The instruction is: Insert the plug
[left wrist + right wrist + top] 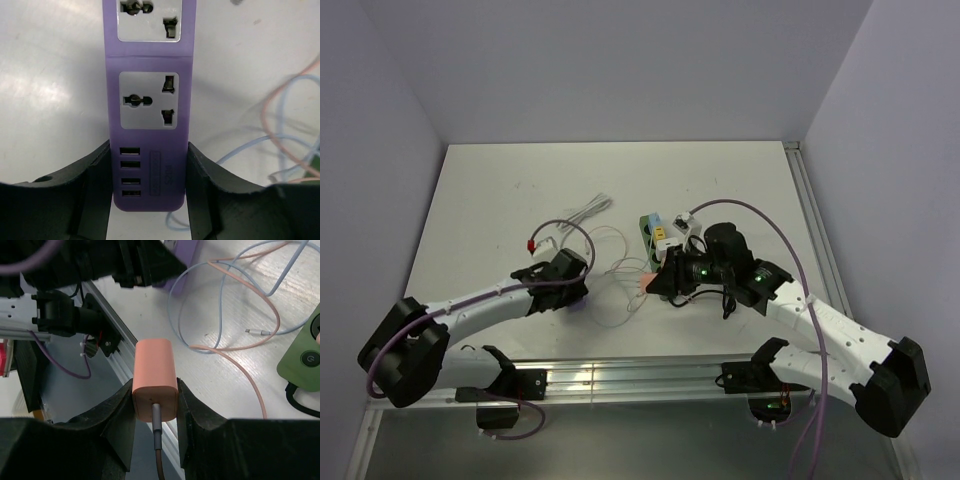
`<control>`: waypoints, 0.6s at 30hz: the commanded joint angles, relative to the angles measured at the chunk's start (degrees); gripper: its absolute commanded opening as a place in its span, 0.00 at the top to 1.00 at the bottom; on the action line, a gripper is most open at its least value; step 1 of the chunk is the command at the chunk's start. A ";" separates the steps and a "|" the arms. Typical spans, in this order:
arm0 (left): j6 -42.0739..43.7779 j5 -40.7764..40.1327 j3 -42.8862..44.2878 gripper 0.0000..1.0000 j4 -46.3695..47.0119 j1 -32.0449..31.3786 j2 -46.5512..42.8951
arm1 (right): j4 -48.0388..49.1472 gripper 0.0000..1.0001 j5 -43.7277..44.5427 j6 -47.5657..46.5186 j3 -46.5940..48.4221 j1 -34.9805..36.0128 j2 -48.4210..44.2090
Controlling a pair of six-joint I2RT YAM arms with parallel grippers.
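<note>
The right fingers (pixel 120 415) are clamping a salmon-orange charger plug (pixel 155 382) by its two flat sides, above the tabletop. In the right wrist view, the plug's long axis is running straight up the frame. Its cable is leaving the lower end face, and its far end is pointing at the upper part of the picture (the prongs are not showing). In the top view the plug is sitting at centre frame, pointing left.

The left fingers (pixel 95 175) are pressing closed on both long edges of a purple power strip (pixel 149 65), gripping its USB end. The strip is lying along the vertical of the left wrist view with its sockets facing the camera.

Thin blue and orange cables (pixel 240 315) are looping on the tabletop between the two strips. A green power strip (pixel 305 355) is lying at the right edge of the right wrist view.
</note>
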 commanded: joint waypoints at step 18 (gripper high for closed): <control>-7.18 -8.07 4.94 0.01 -14.34 -3.54 -9.34 | -4.69 1.00 4.91 -2.74 17.69 -0.12 15.14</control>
